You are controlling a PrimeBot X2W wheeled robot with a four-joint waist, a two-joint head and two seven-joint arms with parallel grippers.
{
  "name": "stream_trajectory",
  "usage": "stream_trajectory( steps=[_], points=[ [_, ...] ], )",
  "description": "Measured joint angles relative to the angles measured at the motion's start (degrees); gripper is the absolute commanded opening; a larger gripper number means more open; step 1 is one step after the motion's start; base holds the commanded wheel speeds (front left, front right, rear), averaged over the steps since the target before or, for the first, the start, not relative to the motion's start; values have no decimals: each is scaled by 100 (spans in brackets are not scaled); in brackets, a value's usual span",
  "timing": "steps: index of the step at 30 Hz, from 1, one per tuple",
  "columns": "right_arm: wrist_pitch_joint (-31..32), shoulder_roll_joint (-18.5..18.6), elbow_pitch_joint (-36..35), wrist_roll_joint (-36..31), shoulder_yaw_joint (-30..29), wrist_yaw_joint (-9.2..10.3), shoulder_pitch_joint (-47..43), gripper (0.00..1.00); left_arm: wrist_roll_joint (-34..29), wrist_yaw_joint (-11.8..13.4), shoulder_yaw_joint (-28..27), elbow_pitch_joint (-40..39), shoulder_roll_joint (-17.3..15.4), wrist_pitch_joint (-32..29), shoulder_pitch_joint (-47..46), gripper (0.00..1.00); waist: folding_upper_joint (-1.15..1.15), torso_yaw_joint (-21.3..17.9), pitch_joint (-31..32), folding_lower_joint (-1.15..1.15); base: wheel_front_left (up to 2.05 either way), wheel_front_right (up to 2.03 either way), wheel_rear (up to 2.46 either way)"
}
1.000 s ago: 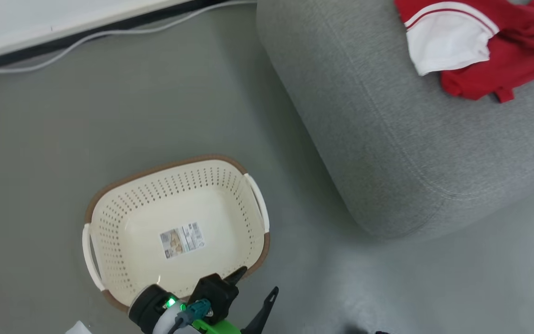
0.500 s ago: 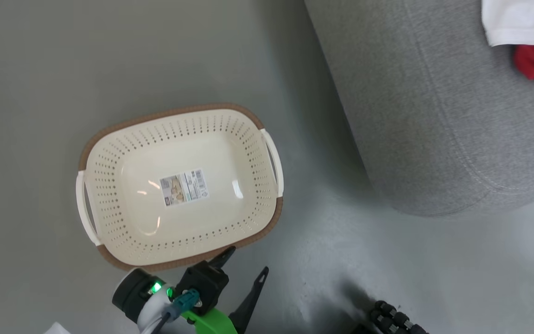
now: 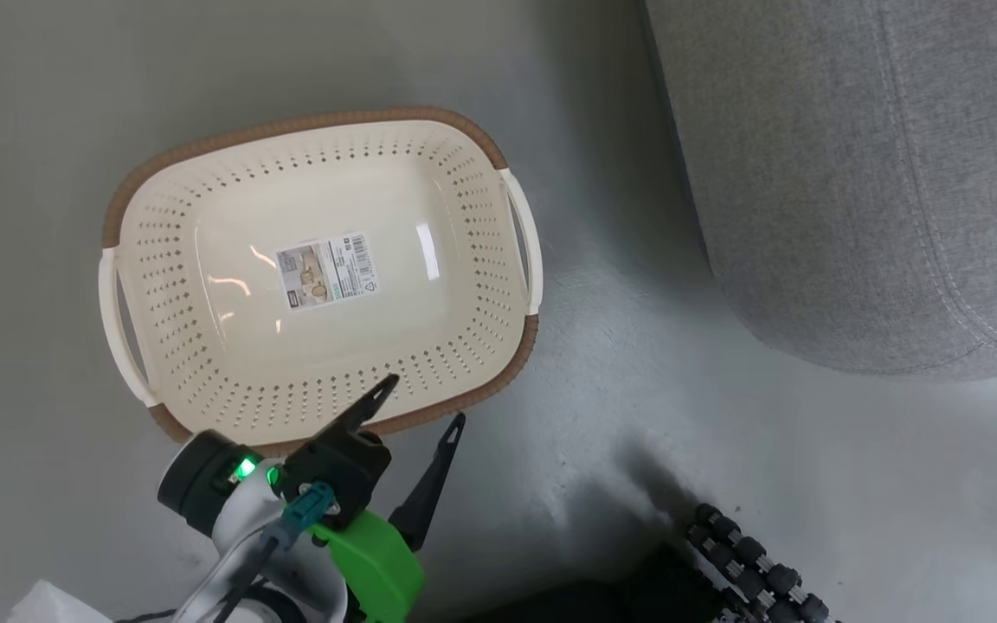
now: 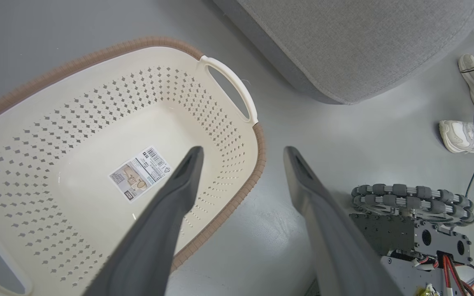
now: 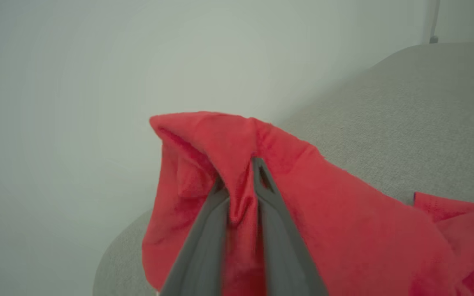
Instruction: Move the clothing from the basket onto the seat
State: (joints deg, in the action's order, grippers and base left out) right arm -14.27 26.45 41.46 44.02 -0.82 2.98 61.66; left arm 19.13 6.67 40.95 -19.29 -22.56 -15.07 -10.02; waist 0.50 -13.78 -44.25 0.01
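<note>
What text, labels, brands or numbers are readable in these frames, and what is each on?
On the sticker on the inner bottom of the basket: a barcode, a small picture and lines of print, all too small to read.
On the clothing and the sofa: no text on the parts in view.
No readable text anywhere else.

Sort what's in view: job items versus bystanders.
Job: basket, empty; seat; clothing, pinched in right gripper; left gripper, open.
Bystanders: a person's shoes; robot's wheeled base.
</note>
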Motion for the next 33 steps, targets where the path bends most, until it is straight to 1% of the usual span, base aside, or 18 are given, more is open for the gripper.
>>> stream_trajectory(
  steps=[1, 4, 6, 9, 13, 15, 16, 19, 28, 31, 33],
  points=[
    [-1, -31, 34, -5, 23, -16, 0, 100, -20, 0, -16, 0, 0, 0, -18, 100, 0, -5, -44, 0, 0, 0, 0],
    [-10, -159, 141, -24, 113, -108, 2, 100, -26, 8, -75, 27, -8, 0, -58, 100, 0, -36, -138, 0, 0, 0, 0],
    [-16, -298, 225, -76, 203, -219, 2, 100, -25, 9, -116, 75, -9, 3, -69, 100, 0, -80, -152, 0, 0, 0, 0],
    [-34, -411, 337, -197, 345, -367, -14, 100, -22, 9, -156, 214, 0, 74, -174, 100, 0, -129, -94, 0, 0, 0, 0],
    [-34, -555, 288, -356, 391, -581, -211, 100, 99, 9, -278, 390, 126, 268, -245, 100, 0, -170, 77, -1, 0, 0, 0],
    [-34, -578, 136, -558, 456, -736, -355, 100, 156, 9, -433, 492, 243, 420, -267, 100, 0, -193, 192, 0, 0, 0, 0],
    [-34, -559, 33, -700, 503, -781, -432, 100, 188, 9, -534, 543, 288, 489, -285, 100, 0, -205, 255, -1, 0, 0, 0],
    [-34, -486, -285, -962, 502, -846, -683, 100, 257, 15, -887, 699, 392, 739, -399, 100, 0, -239, 461, -1, 0, 0, 0],
    [-34, -407, -1199, -1418, 148, -895, -1799, 100, 488, 21, -1669, 1332, 576, 1490, -454, 100, 0, -279, 1142, -1, 0, 0, 0],
    [-34, -447, -1459, -1630, 141, -895, -2254, 100, 517, 44, -1853, 1571, 604, 1742, -376, 100, 0, -244, 1377, -1, 0, 0, 0],
    [-34, -548, -1647, -1691, 149, -898, -2530, 100, 543, 44, -2045, 1730, 709, 1936, -252, 100, 0, -201, 1534, -1, 0, 0, 0]
  ],
)
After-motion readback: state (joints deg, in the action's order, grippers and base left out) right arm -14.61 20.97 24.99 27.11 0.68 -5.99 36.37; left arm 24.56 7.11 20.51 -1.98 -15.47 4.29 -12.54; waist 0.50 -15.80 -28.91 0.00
